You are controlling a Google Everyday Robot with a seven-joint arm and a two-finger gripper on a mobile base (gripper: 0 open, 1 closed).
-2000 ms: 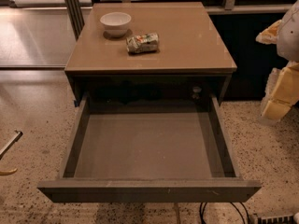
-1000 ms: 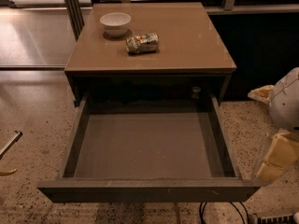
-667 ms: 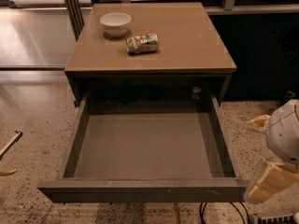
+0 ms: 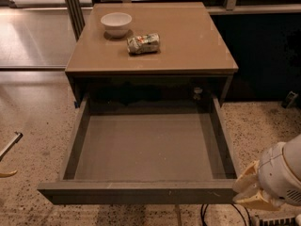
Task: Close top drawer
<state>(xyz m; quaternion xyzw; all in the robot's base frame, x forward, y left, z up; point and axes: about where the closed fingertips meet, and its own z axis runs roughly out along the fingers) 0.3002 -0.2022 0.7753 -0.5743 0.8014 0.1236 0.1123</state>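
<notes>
While one top drawer (image 4: 136, 192) is shown pulled far out from beneath the tabletop (image 4: 188, 51), its flat front is turned toward the viewer, and the long axis of that front runs left to right across the lower part of the view. One white bowl (image 4: 116, 22) and one crushed can (image 4: 143, 43) are seen on the tabletop, near each other but apart. One gripper (image 4: 251, 192) is placed at lower right, just beside the right end of the drawer front; it is partly open and closing.
</notes>
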